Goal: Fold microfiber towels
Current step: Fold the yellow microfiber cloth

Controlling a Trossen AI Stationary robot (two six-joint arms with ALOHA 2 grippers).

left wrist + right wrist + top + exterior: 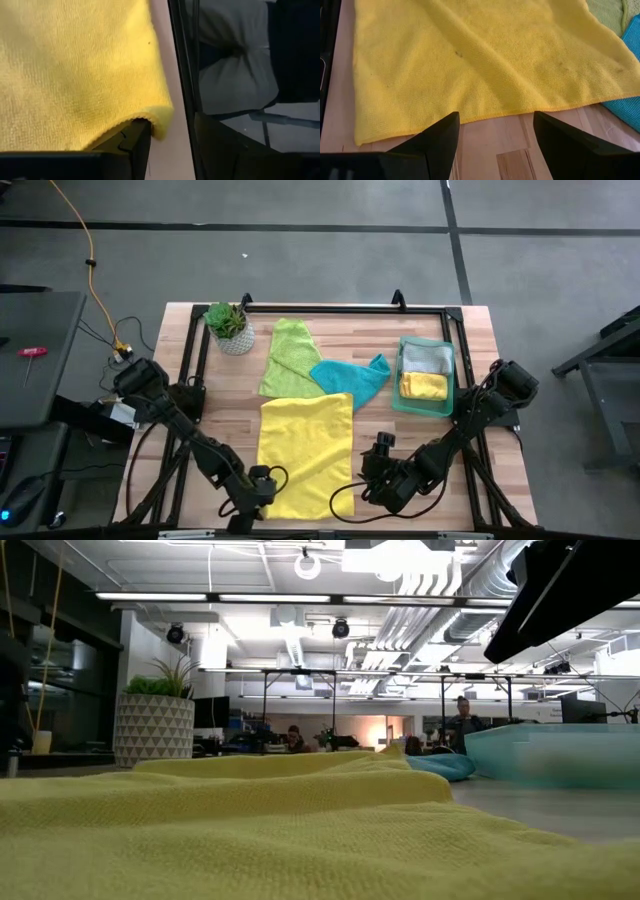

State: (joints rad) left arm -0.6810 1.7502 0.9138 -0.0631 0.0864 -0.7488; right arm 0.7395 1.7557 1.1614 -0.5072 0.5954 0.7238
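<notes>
The left pincer (262, 492) sits at the near left corner of the yellow towel (305, 455), its jaws partly open with the corner lying over one finger; it should pinch only that corner before lifting. The right pincer (372, 480) waits wide open just beside the right edge. Farther back lie the green towel (289, 358) and blue towel (350, 375).

We see both arms stretched low toward the near edge. Our left gripper (262, 488) sits partly spread, while our right gripper (365, 485) has its fingers (437, 140) wide apart.
</notes>
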